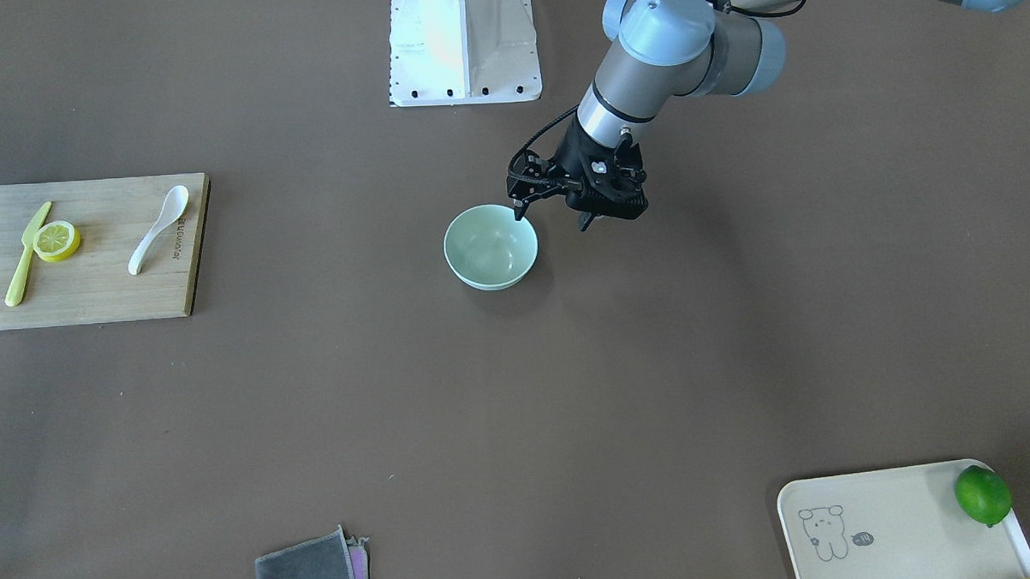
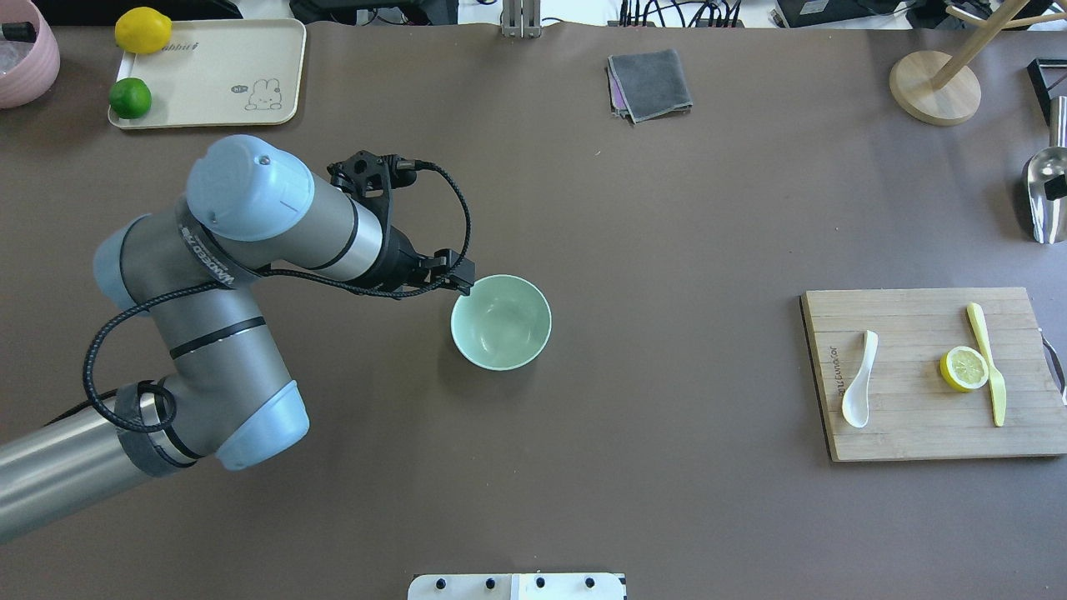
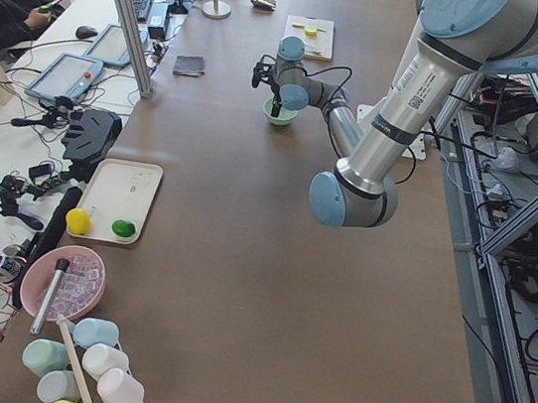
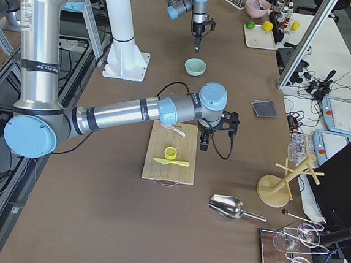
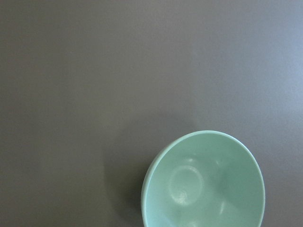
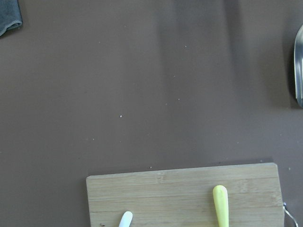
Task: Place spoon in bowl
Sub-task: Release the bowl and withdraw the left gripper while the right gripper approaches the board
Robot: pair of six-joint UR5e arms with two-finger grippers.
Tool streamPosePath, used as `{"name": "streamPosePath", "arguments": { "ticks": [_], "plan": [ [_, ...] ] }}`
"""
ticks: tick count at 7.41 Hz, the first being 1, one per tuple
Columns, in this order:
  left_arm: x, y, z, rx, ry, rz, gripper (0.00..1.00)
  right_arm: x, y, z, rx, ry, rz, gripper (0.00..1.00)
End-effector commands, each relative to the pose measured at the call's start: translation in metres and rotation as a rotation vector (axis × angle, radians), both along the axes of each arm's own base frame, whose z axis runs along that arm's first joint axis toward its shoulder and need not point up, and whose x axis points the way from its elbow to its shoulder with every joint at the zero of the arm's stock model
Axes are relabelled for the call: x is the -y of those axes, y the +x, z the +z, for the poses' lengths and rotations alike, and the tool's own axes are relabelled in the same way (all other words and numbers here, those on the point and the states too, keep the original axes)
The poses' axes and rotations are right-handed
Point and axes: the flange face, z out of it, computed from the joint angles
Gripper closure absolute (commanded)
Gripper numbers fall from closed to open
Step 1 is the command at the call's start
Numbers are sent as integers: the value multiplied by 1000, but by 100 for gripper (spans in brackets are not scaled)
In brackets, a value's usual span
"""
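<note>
The white spoon (image 1: 160,227) lies on a wooden cutting board (image 1: 95,291), scoop toward the robot; it also shows in the overhead view (image 2: 860,379). The mint-green bowl (image 1: 490,247) stands empty mid-table, also in the overhead view (image 2: 500,321) and the left wrist view (image 5: 203,182). My left gripper (image 1: 552,218) is open and empty, just beside the bowl's rim on the robot's side. My right gripper (image 4: 204,144) shows only in the exterior right view, above the board's far edge near the spoon (image 4: 177,130); it is open.
A lemon slice (image 1: 57,240) and a yellow knife (image 1: 25,255) share the board. A grey cloth (image 1: 306,575) lies at the operators' edge. A cream tray (image 1: 900,524) holds a lime (image 1: 982,494). A metal scoop (image 2: 1046,192) and a wooden stand (image 2: 934,87) are beyond the board.
</note>
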Motion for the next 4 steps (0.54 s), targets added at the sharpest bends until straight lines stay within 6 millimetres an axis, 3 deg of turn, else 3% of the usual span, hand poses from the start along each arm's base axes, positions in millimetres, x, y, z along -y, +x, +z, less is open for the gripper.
{"name": "streamPosePath", "arguments": {
  "ticks": [1,2,4],
  "plan": [
    [30,-65,30,59,137,-2,2,-29,-29,-23,13,-95,22,0],
    [47,-94,48,73,110,-32,2,-42,-39,-20,-12,-95,6,0],
    [64,-130,86,150,207,-17,2,-46,-56,-17,-30,-133,0,0]
  ]
}}
